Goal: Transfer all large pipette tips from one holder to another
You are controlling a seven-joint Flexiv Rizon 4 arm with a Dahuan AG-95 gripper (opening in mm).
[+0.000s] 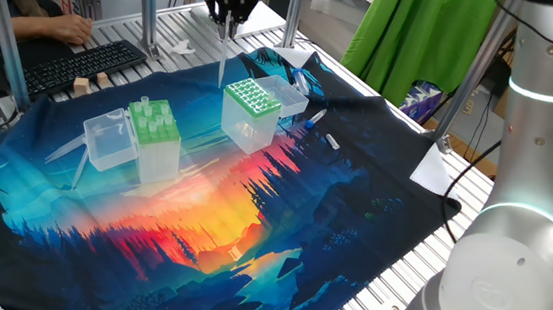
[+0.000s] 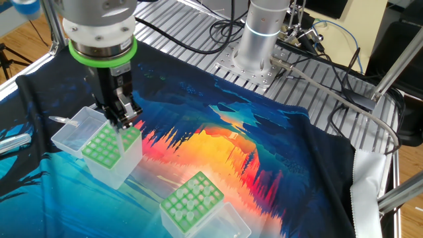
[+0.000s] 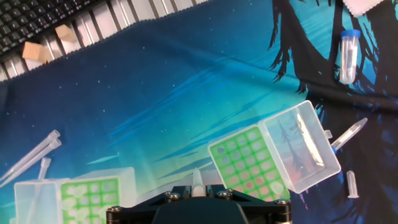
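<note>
Spread over the table, a printed cloth (image 1: 164, 245) is cushioning both boxes; the claw (image 1: 228, 23) is gripping a clear tip (image 1: 222, 61) above the dotted box (image 1: 251, 112); a slight tilt risks missing its hole.

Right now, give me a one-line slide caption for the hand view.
Gripper holding a large pipette tip above the mat, between the two green-topped holders.

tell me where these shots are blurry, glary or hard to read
One fixed view: the arm's casing looms soft in the foreground, and the gripper is small. The other fixed view: sharp, evenly lit. Hand view: the gripper body hides the fingertips, and the pipette tip barely shows.
</note>
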